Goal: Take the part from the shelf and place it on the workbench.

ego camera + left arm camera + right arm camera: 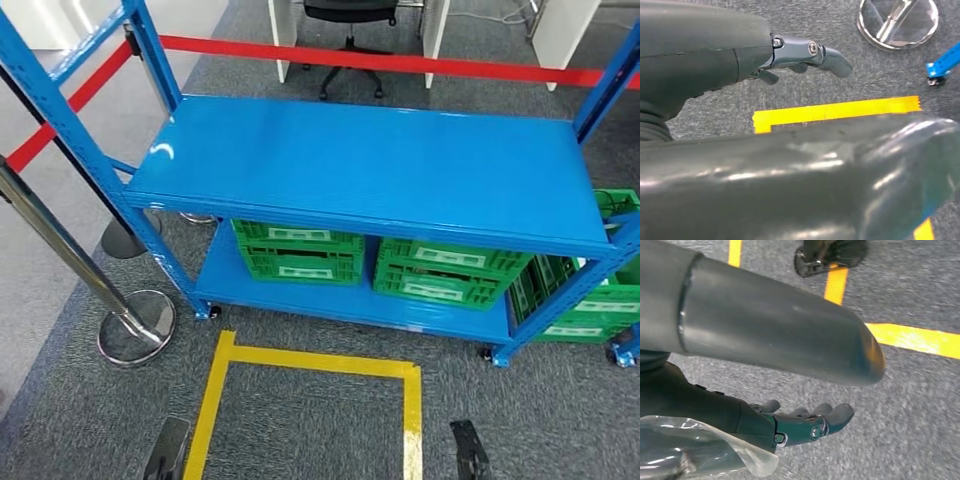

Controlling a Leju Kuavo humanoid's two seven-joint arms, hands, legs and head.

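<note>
- left hand (734, 65): released, fingers (802, 50) stretched out straight, thumb apart, nothing in it, hanging over grey carpet (302, 430)
- right hand (753, 425): fingers (828, 417) stretched out, slightly curled at the tips, thumb apart, nothing between them
- clear plastic (696, 450) lies against the wrist end of the right hand; can't tell what it is or whether it's held
- yellow tape (317, 360): square outline on the carpet, just in front of the shelf
- shelf (362, 160): blue metal, long axis running left to right across the head view, top board bare and glossy
- part: can't tell where it is, so can't give its long axis or which way it points
- green crates (298, 250): side by side on the lower board; more just beside the shelf's right end
- metal post (136, 325): round base on the carpet, left of the shelf
- red belt (392, 62): stretched behind the shelf
- black chair (349, 20): farthest back
</note>
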